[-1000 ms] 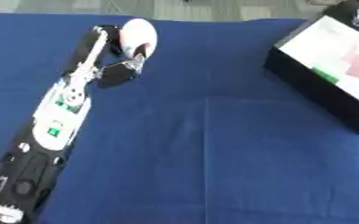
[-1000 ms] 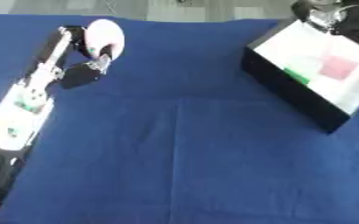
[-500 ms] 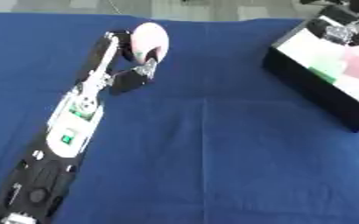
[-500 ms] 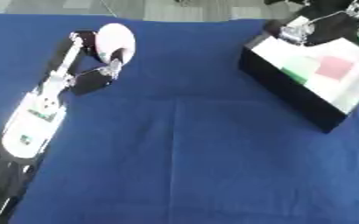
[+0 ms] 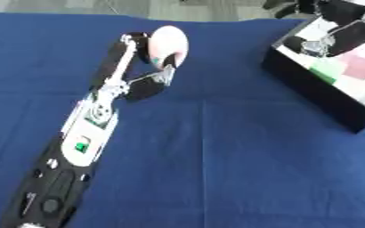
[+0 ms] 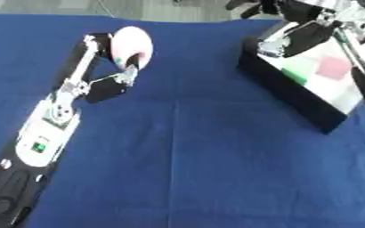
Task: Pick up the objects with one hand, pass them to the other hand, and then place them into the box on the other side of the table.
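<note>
Left hand (image 5: 151, 67) has its fingers curled round a pale pink round object (image 5: 168, 42), above the blue table (image 5: 216, 169). Right hand (image 6: 306, 35) hovers over the box (image 6: 302, 95), fingers relaxed and holding nothing.

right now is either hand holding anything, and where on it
The left hand holds a pale rounded object, fingers curled around its lower side. The right hand, over the box, holds nothing visible.
</note>
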{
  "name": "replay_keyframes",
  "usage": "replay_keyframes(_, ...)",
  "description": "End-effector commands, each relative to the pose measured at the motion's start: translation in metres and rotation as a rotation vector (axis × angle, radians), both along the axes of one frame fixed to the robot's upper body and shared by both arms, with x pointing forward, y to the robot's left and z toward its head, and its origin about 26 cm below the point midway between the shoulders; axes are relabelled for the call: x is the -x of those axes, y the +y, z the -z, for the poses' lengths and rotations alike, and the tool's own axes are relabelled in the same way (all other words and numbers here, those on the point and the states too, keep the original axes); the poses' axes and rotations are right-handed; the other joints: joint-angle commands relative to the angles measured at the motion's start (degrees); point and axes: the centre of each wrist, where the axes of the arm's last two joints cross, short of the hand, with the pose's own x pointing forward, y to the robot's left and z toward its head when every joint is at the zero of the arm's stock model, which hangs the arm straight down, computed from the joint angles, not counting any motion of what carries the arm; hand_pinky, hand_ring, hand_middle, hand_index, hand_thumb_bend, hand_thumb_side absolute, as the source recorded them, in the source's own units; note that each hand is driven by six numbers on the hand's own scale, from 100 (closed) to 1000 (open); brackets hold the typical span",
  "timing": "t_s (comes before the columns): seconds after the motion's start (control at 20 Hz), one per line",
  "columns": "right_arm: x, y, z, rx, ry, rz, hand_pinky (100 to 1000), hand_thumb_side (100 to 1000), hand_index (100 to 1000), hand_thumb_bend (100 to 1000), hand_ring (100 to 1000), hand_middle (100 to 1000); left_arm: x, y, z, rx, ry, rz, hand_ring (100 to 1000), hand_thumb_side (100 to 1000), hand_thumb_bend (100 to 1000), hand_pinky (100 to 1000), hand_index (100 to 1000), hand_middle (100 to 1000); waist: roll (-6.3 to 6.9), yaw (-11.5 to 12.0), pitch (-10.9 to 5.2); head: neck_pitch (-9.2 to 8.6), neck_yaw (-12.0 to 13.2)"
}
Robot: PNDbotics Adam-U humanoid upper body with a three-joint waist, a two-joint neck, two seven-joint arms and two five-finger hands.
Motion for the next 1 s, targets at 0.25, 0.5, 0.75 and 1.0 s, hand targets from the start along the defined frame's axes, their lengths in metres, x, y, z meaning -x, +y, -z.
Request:
replay_keyframes(0.25,-0.007,0.001,-0.009,0.043,-0.01,0.016,889,180,854,300,1000,836,0.006,-0.013,-0.011,-0.018,-0.073,0.053,550,288,100,577,503,504,-1.02,0.3,-1.82,0.17,-1.3)
replay_keyframes(0.5,-0.014,0.008,-0.008,0.055,-0.01,0.011,882,130,841,311,1000,817,0.008,-0.021,-0.008,-0.034,-0.089,0.093,551,280,100,579,504,504,-1.25,0.8,-1.52,0.05,-2.6)
replay_keyframes(0.75,-0.019,0.016,-0.007,0.069,-0.017,0.004,880,116,839,341,1000,815,0.011,-0.032,-0.005,-0.039,-0.099,0.13,550,286,100,577,503,502,-1.37,1.0,-1.3,0.03,-3.2)
replay_keyframes(1.0,-0.021,0.024,-0.006,0.099,-0.02,-0.021,878,108,839,382,1000,817,0.014,-0.041,-0.003,-0.034,-0.106,0.152,549,290,100,576,504,502,-1.33,1.2,-1.19,0.28,-3.3)
